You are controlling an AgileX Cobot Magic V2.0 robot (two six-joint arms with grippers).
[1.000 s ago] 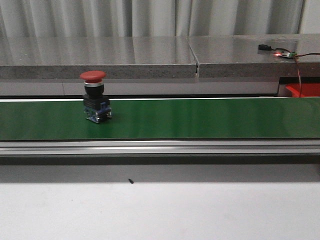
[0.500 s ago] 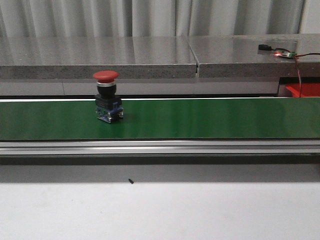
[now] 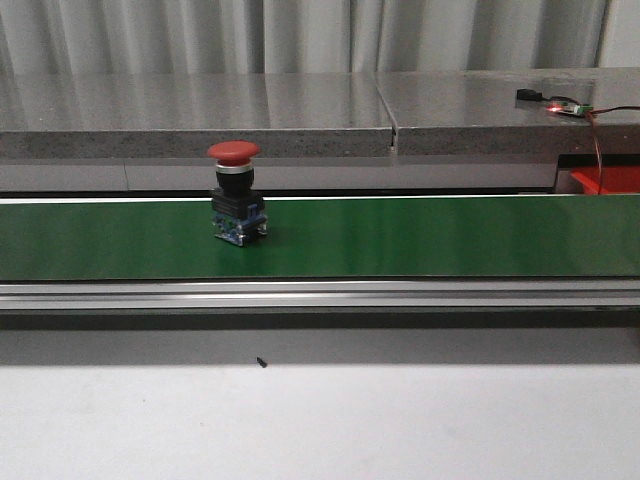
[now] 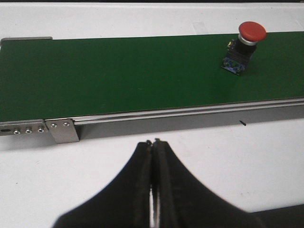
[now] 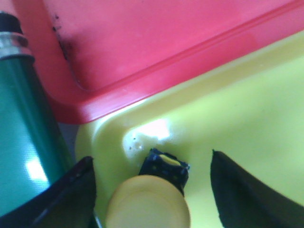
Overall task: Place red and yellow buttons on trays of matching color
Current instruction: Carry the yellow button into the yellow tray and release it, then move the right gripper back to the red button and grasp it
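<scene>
A red button [image 3: 235, 192] with a black and blue base stands upright on the green conveyor belt [image 3: 420, 236], left of centre. The left wrist view shows the same red button [image 4: 246, 44] far beyond my left gripper [image 4: 152, 141], which is shut and empty over the white table. My right gripper [image 5: 152, 171] is open, its fingers apart on either side of a yellow button [image 5: 149, 205] that rests in a corner of the yellow tray [image 5: 237, 123]. The red tray [image 5: 156, 42] lies right beside the yellow one. Neither gripper shows in the front view.
The rounded end of the green conveyor belt, with a metal band, is close beside the yellow tray. A red bin [image 3: 610, 180] sits at the far right behind the belt. A grey stone ledge [image 3: 300, 110] runs behind the conveyor, with a small circuit board [image 3: 565, 106] on it.
The red button has travelled to the right along the belt, staying upright. Nothing else in the front view has moved.
</scene>
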